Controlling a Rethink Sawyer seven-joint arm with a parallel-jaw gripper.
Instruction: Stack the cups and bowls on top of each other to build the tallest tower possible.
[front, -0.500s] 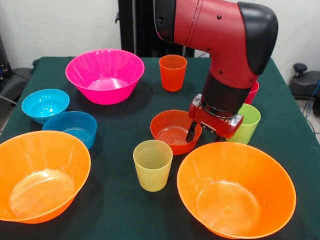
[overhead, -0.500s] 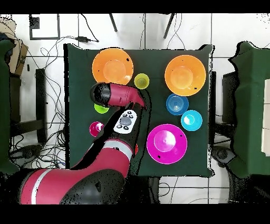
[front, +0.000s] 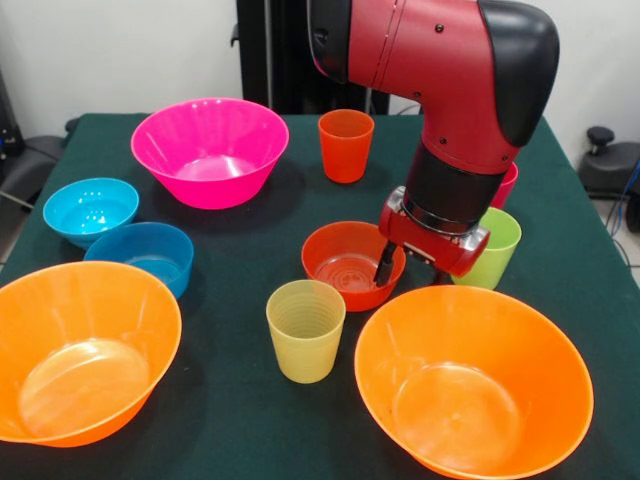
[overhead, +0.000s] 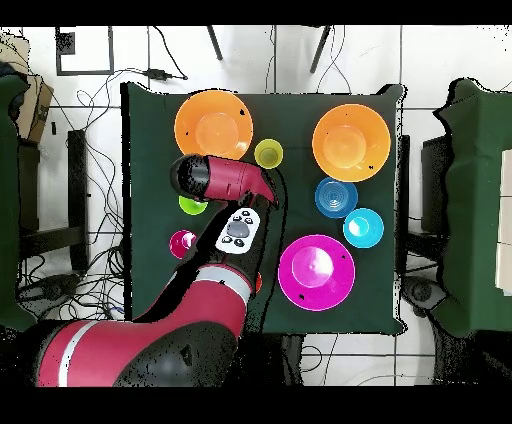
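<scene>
My gripper (front: 410, 272) hangs low over the right rim of the small red-orange bowl (front: 340, 262). One finger (front: 385, 265) is inside the bowl and the other is outside the rim, so the jaws stand apart. The ribbed yellow cup (front: 305, 330) stands in front of that bowl. The lime green cup (front: 492, 245) and the partly hidden red-pink cup (front: 507, 186) are behind my arm. The orange cup (front: 346, 145) is at the back. In the overhead view my arm (overhead: 225, 185) hides the gripper and the red-orange bowl.
The magenta bowl (front: 210, 150) is at the back left. The light blue bowl (front: 90, 210) and darker blue bowl (front: 145, 255) sit at the left. Two large orange bowls (front: 85, 350) (front: 470, 385) stand along the front edge, the right one just in front of my gripper.
My arm and gripper have shifted very slightly to the right. The red-orange bowl appears nudged a touch the same way.
</scene>
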